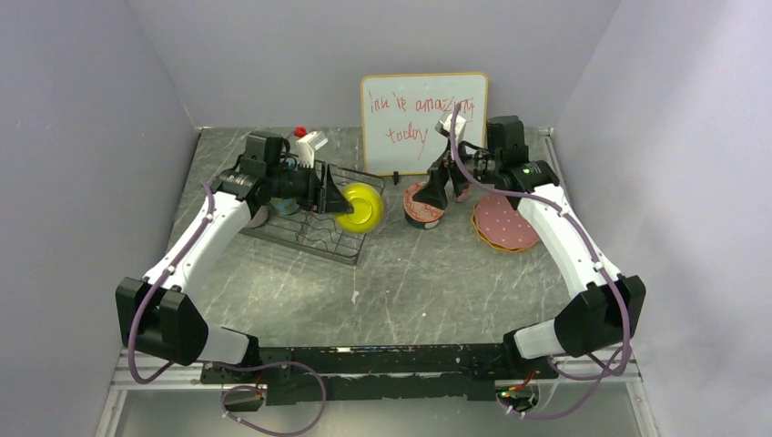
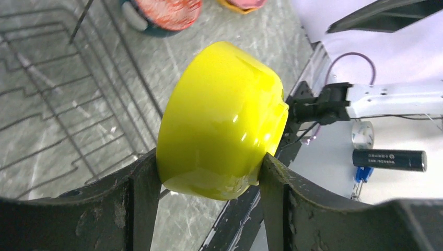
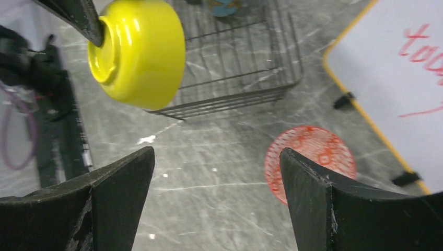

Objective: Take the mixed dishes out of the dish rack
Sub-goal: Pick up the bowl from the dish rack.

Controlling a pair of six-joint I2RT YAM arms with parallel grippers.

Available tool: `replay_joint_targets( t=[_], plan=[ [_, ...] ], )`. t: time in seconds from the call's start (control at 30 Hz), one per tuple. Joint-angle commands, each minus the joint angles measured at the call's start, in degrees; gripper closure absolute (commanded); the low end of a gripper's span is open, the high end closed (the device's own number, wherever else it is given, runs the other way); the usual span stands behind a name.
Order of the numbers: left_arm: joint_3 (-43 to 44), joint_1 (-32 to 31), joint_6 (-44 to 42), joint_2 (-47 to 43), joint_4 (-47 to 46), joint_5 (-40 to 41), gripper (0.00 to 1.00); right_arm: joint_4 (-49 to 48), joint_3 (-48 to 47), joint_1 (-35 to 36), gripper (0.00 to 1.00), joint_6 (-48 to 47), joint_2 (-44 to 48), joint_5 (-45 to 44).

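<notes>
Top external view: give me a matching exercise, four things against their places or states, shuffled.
1. yellow bowl
2. pink speckled plate
3. white board
4. right fingers

a. standing upright at the back of the table
b. apart, holding nothing
c. clamped between the left fingers
d. lying flat on the table's right side

Pairs: 1-c, 2-d, 3-a, 4-b
</notes>
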State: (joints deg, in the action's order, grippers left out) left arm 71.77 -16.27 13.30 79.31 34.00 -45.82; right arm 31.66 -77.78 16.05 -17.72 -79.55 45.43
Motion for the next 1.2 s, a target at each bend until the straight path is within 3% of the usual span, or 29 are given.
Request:
replay_joint_targets(
  t=[0.0, 0.13, 0.27, 0.57, 0.77, 0.9, 1.17],
  plan=[
    [0.89, -0.06, 1.46, -2.71, -9.12, -11.0, 0.97, -4.82, 0.4, -0.15, 0.06, 7.03, -0.81, 14.01],
    [-0.25, -0.52, 3.01, -3.56, -15.86, -15.18, 0.97, -14.05, 5.63, -0.21, 0.05, 15.56, -0.75, 21.75],
    [1.43, -1.47, 3.62, -2.26, -18.63, -17.62, 0.97, -29.97, 12.27, -0.23, 0.05, 29.34, 0.71, 27.7],
    [1.54, -3.65, 10.52, -0.11, -28.85, -21.77, 0.97, -64.63, 21.9, -0.56, 0.06, 57.59, 1.3, 33.06],
    [-0.28, -3.68, 14.91, 0.92, -36.21, -24.36, 0.98, -75.06, 22.95, -0.5, 0.08, 65.58, 2.53, 34.13],
    [-2.32, -3.93, 19.07, 1.35, -43.21, -25.77, 0.97, -75.59, 22.34, -0.5, 0.12, 66.73, 3.29, 34.39],
    [-4.0, -4.12, 20.46, 1.45, -47.02, -26.03, 0.97, -77.01, 21.28, 1.96, 0.24, 68.41, 2.77, 35.68]
  ],
)
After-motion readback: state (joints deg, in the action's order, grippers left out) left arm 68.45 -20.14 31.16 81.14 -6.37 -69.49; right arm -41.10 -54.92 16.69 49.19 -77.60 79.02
